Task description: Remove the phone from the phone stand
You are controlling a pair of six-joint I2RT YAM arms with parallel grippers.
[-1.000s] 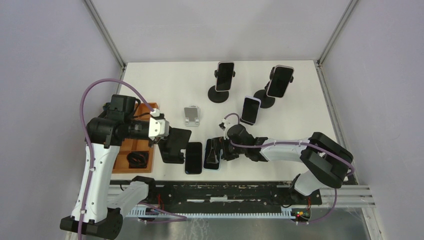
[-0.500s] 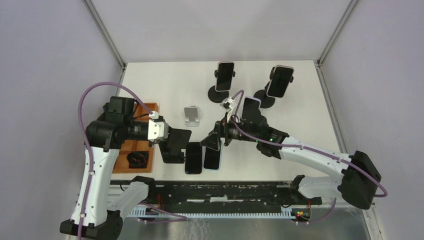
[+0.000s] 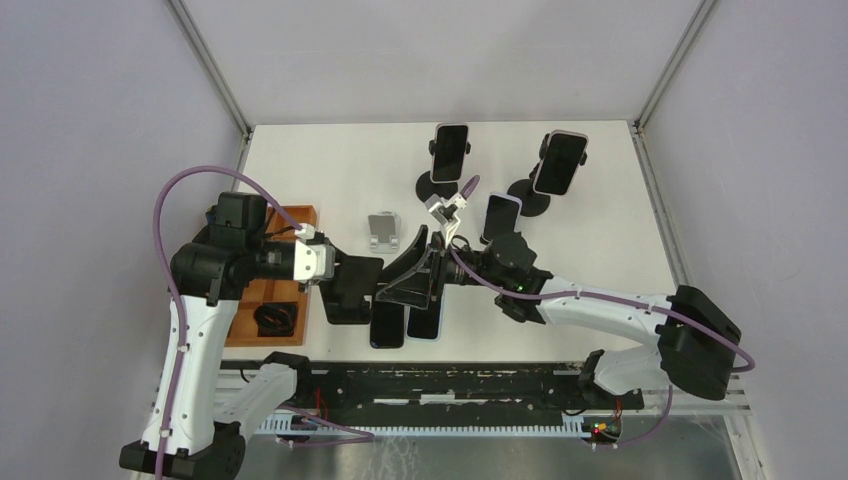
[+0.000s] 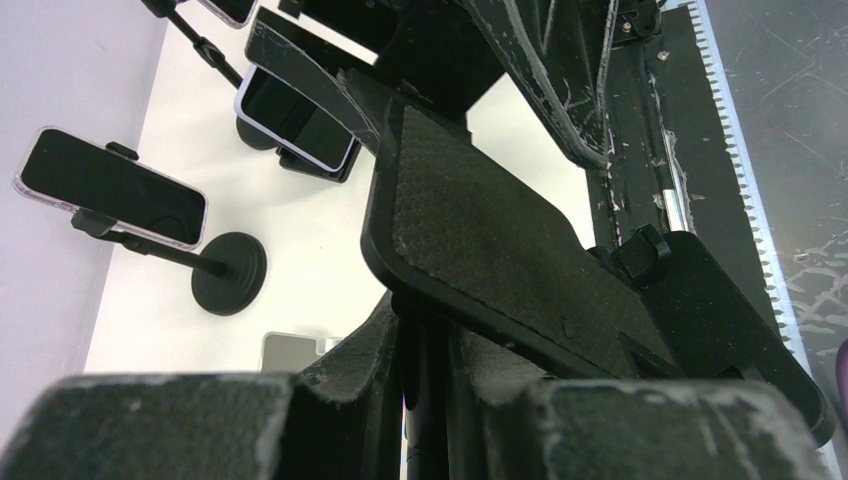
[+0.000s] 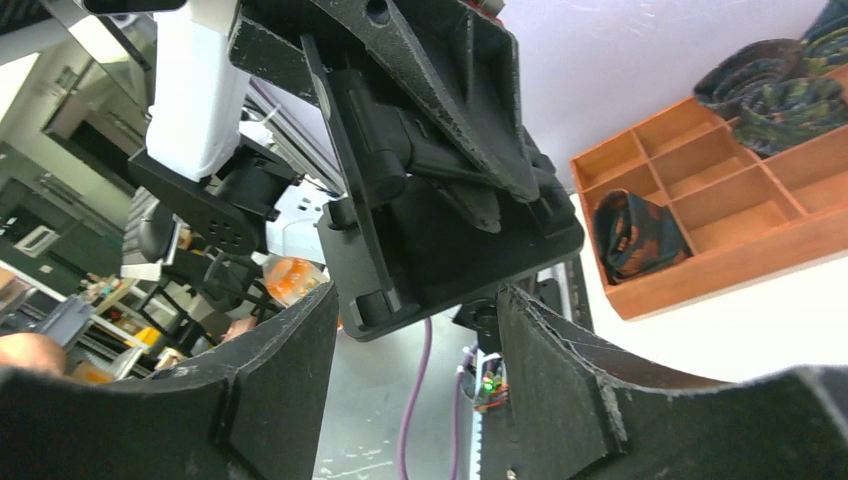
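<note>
Seen from above, the left arm rises from its base and bends its forearm inward, so the left gripper [image 3: 340, 274] points sideways toward the other arm. Its jaws are closed on a black phone stand [image 3: 352, 300], carried high over the white table [image 3: 330, 170]. The right arm stretches high across the table with its elbow far out, and the right gripper [image 3: 397, 286] meets the stand from the opposite side with its fingers parted. Directly under that gripper a dark phone [image 3: 387, 330] lies flat, with a second phone [image 3: 425, 325] just beside it. A small silver stand [image 3: 383, 230] sits just past the gripper, and behind its wrist a propped phone [image 3: 500, 218] leans on a holder, with two more mounted farther off. In the left wrist view, the left fingers [image 4: 150, 425] fill the bottom edge, drawn in on the stand's thin stem, and the textured pad [image 4: 490, 250] tilts just ahead of them in plain sight. In the right wrist view, the right fingers [image 5: 260, 400] stand apart, with the back of the stand between and just ahead of them; I cannot tell whether they touch it. To their right is a wooden tray [image 5: 720, 255] with rolled items in its compartments.
</note>
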